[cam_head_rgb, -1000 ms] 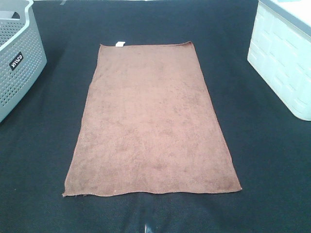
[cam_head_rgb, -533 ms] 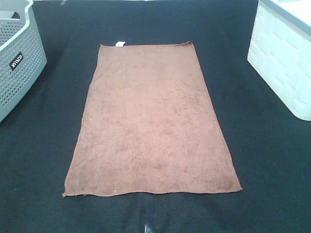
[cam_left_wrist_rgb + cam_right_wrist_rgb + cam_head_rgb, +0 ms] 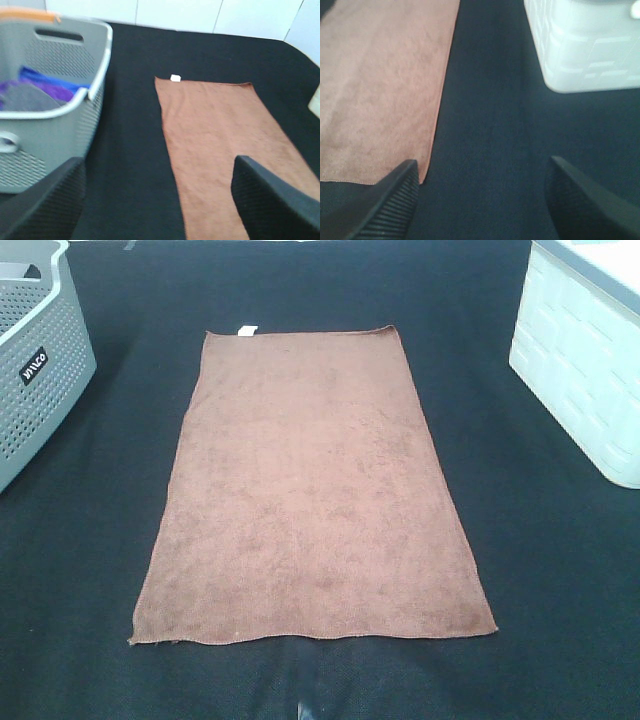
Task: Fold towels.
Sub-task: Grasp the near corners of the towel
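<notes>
One brown towel [image 3: 312, 490] lies flat and fully spread on the black table, long side running away from me, with a small white tag [image 3: 246, 332] on its far short edge. It also shows in the left wrist view [image 3: 220, 135] and the right wrist view [image 3: 380, 85]. Neither gripper shows in the high view. My left gripper [image 3: 160, 200] is open, fingers wide apart, above the table left of the towel. My right gripper [image 3: 482, 195] is open and empty above bare table just right of the towel's near right corner.
A grey perforated basket [image 3: 35, 360] stands at the far left; the left wrist view shows purple and blue cloths [image 3: 35, 92] inside it. A white bin [image 3: 585, 360] stands at the far right, also in the right wrist view [image 3: 585, 45].
</notes>
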You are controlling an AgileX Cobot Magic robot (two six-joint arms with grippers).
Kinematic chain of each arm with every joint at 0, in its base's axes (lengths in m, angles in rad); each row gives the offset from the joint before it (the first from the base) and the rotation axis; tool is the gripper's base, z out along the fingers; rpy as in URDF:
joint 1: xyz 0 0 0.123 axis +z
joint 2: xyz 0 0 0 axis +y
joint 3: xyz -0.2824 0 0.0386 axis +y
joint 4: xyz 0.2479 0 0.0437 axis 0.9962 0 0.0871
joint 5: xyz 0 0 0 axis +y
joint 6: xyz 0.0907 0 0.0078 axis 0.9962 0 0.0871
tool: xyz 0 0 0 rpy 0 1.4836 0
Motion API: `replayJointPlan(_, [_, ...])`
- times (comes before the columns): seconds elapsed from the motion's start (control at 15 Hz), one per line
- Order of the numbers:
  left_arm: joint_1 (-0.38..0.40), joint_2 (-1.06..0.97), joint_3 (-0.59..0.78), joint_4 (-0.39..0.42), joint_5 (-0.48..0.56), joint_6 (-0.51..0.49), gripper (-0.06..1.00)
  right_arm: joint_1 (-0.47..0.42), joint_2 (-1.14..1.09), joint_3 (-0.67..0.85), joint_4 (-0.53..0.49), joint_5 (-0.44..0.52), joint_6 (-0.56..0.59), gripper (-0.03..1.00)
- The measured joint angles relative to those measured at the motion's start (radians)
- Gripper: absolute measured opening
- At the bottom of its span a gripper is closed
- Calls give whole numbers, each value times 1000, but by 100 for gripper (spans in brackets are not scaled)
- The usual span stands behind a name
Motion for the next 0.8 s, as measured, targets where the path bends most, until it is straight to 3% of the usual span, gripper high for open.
replayJointPlan(0.2, [0,342,0,-241,-3,63,76,0,316,-88,24,-2,2,67])
replayJointPlan(0.47, [0,749,1,-555,67,392,76,0,649,-127,158,-15,-12,67])
replayJointPlan(0.8, [-9,1116,0,-979,111,843,76,0,1023,-127,396,-135,-207,67])
